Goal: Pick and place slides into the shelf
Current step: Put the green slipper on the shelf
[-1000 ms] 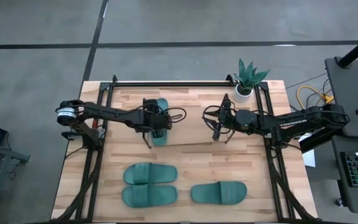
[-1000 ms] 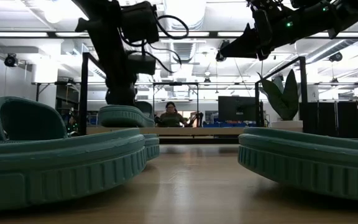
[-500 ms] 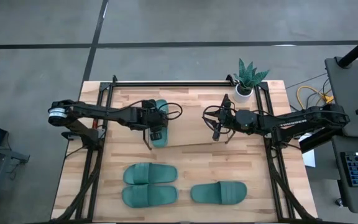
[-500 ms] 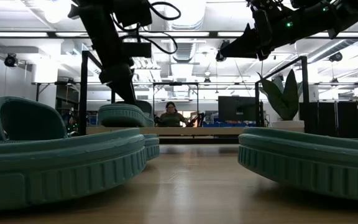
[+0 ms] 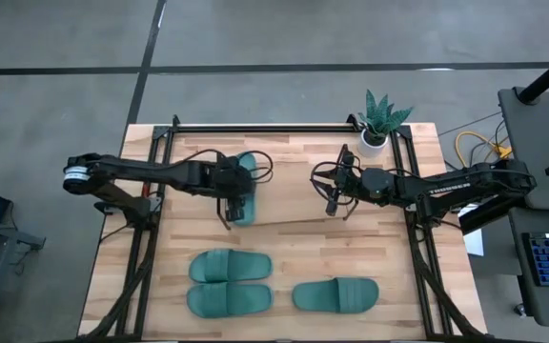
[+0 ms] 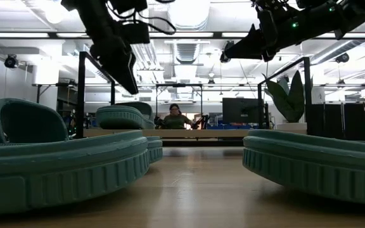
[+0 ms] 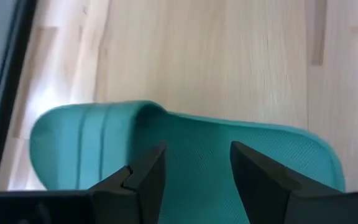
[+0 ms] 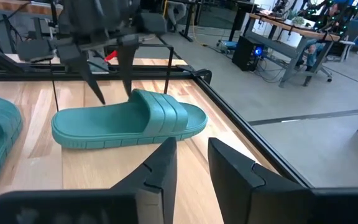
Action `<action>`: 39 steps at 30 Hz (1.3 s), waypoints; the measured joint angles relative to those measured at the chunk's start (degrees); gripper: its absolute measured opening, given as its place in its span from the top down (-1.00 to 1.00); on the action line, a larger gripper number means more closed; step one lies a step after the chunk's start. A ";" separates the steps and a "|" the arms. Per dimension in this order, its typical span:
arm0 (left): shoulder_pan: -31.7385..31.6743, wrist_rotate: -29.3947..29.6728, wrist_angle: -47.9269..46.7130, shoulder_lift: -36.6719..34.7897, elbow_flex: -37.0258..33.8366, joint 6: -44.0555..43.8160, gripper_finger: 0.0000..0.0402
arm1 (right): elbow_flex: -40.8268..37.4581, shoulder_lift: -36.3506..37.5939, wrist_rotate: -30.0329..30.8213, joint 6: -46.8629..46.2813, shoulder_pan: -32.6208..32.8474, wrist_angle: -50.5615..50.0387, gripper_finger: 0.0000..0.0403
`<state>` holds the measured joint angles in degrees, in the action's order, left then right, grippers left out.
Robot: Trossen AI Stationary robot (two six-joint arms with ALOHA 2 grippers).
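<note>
One teal slide (image 5: 247, 168) lies flat on its sole on the light wood base of the shelf (image 5: 294, 162), at the back of the table, just left of centre. In the low view it sits (image 6: 122, 117) on that base (image 6: 220, 133). My left gripper (image 5: 237, 200) hangs open above it, clear of it (image 6: 130, 85). Its fingers stand over the sole (image 7: 73, 143) without touching. My right gripper (image 8: 188, 149) waits in the air over the shelf's right half (image 5: 327, 183), open by a narrow gap, holding nothing. Three more slides (image 5: 230, 266) (image 5: 229, 299) (image 5: 335, 294) lie near the front edge.
A potted plant (image 5: 379, 119) stands at the far right corner. Black frame rails (image 5: 146, 248) (image 5: 425, 257) run along both sides of the table. Thin upright shelf rods (image 8: 167, 62) stand near the placed slide. Bare wood lies between the shelf and the front slides.
My left gripper has risen off the slide on the shelf, tipping less steeply downward. The slide has stayed where it was on the shelf base.
</note>
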<state>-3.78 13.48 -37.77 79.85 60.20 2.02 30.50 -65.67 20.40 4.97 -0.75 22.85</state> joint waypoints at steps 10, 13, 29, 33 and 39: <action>2.81 -19.87 9.99 -5.58 -1.36 2.65 0.19 | 0.00 0.01 0.03 0.56 0.76 0.50 0.56; 4.66 -20.94 10.93 -8.70 -1.46 2.82 0.19 | 0.00 0.70 0.03 3.65 3.17 0.57 0.57; 21.10 -4.96 18.22 -32.41 -16.84 -5.72 0.19 | -0.72 10.18 16.84 11.66 35.23 -2.96 0.64; 22.76 -4.38 20.68 -36.60 -20.95 -7.76 0.19 | -0.28 10.03 35.42 16.05 46.34 -3.20 0.64; 23.17 -3.92 23.83 -40.01 -23.82 -7.72 0.19 | -0.31 9.97 40.19 25.30 60.49 -6.32 0.64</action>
<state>19.40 9.56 -13.95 39.84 36.39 -5.69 30.20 -55.70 60.60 30.27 59.74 16.53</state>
